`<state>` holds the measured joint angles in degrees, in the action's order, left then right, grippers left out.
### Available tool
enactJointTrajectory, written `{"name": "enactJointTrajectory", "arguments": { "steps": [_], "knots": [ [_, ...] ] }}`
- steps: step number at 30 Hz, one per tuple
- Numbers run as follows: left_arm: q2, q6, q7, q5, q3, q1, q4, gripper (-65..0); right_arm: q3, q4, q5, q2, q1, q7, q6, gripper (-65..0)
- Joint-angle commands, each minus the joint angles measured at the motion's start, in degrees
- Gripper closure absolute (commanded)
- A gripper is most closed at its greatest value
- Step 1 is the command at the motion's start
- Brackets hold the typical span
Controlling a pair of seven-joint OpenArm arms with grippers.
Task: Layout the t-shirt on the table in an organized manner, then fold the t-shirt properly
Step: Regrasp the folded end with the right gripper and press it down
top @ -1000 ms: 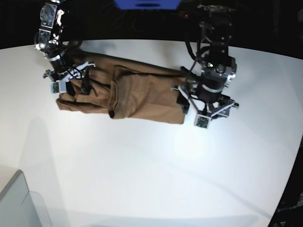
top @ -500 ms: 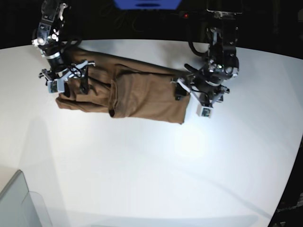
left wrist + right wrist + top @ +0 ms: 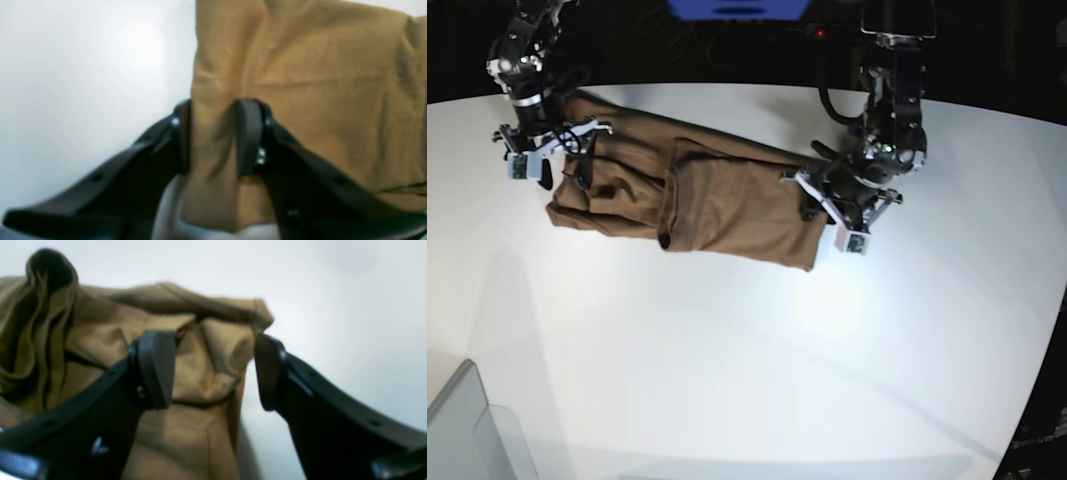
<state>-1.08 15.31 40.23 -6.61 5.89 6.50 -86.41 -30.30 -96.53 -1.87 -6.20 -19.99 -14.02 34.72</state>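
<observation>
The brown t-shirt [image 3: 697, 200] lies as a long folded strip across the far part of the white table [image 3: 727, 350]. At its right end my left gripper [image 3: 824, 207] is closing on the cloth. In the left wrist view the left gripper [image 3: 213, 133] has both black fingers [image 3: 248, 136] around a fold of the t-shirt [image 3: 317, 83]. My right gripper [image 3: 562, 170] stands open over the shirt's left end. In the right wrist view the right gripper [image 3: 213, 370] is spread wide, with a bunched corner of the t-shirt [image 3: 213, 340] behind and below it.
A grey translucent bin corner [image 3: 467, 430] sits at the near left. The table's curved edge runs along the dark back. A blue object [image 3: 737, 8] is at the far top. White tabletop [image 3: 757, 380] stretches in front of the shirt.
My left gripper moved in toward the shirt's right edge and is closing on the cloth. My right arm shifted up and left along the shirt's left end, staying open.
</observation>
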Motion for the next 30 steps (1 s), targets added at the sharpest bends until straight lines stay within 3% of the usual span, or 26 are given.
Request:
{"name": "enactJointTrajectory", "arguments": {
  "steps": [1,5,12,19,23,27,30],
  "knots": [
    [0.3,-0.3,1.4,1.3,0.2,0.3,-0.5,-16.2,0.0,-0.2,-0.6,0.2,0.3,-0.4,0.1,-38.4],
    [1.4,-0.3,1.4,1.2,0.3,2.5,-0.9,-15.2,0.0,1.4,-1.0,0.2,0.4,-4.1,0.1,-38.4],
    [1.0,-0.3,1.4,1.2,4.2,7.0,-7.9,-15.2,3.2,4.0,-0.7,0.4,0.4,-4.1,0.1,-38.4],
    [1.0,-0.3,1.4,1.2,6.6,7.4,-7.8,-15.2,5.1,7.8,-0.6,0.3,2.9,-4.1,0.1,-36.8],
    [1.0,-0.3,1.5,1.2,6.7,8.3,-7.8,-15.2,7.2,8.8,-0.6,0.4,3.3,-4.1,0.1,-24.0],
    [1.0,-0.3,1.5,1.2,6.7,9.0,-8.2,-15.2,8.8,8.7,-0.6,0.5,3.2,-4.2,0.1,0.0],
    [1.0,-0.3,1.5,1.2,6.7,9.5,-8.2,-15.2,9.1,7.6,-1.0,0.3,3.2,-4.2,0.1,0.0]
  ]
}}
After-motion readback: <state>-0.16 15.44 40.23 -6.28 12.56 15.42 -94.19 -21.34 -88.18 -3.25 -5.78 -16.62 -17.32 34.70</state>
